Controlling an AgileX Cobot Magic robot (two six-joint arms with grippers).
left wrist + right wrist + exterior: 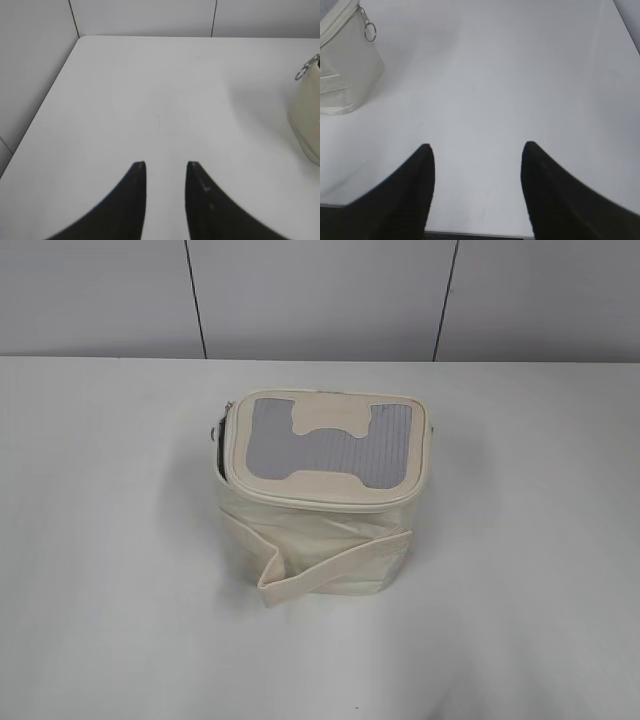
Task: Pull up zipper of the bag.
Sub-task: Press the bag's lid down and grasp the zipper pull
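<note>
The small cream boxy bag (320, 530) stands mid-table in the exterior view, its lid bearing a grey ribbed H-shaped panel (328, 443). A flat cream strap (330, 565) crosses its front. The zipper (222, 450) gapes dark at the lid's left edge. A silver ring pull shows in the left wrist view (302, 72) on the bag's edge (306, 117), and another in the right wrist view (369, 31) on the bag (345, 70). My left gripper (165, 165) is open over bare table, left of the bag. My right gripper (477, 148) is open, right of the bag. Neither arm shows in the exterior view.
The white table (100, 540) meets grey wall panels (320, 295) behind. The table's left edge (47, 105) shows in the left wrist view; its near edge (475, 234) and right edge (625, 30) show in the right wrist view.
</note>
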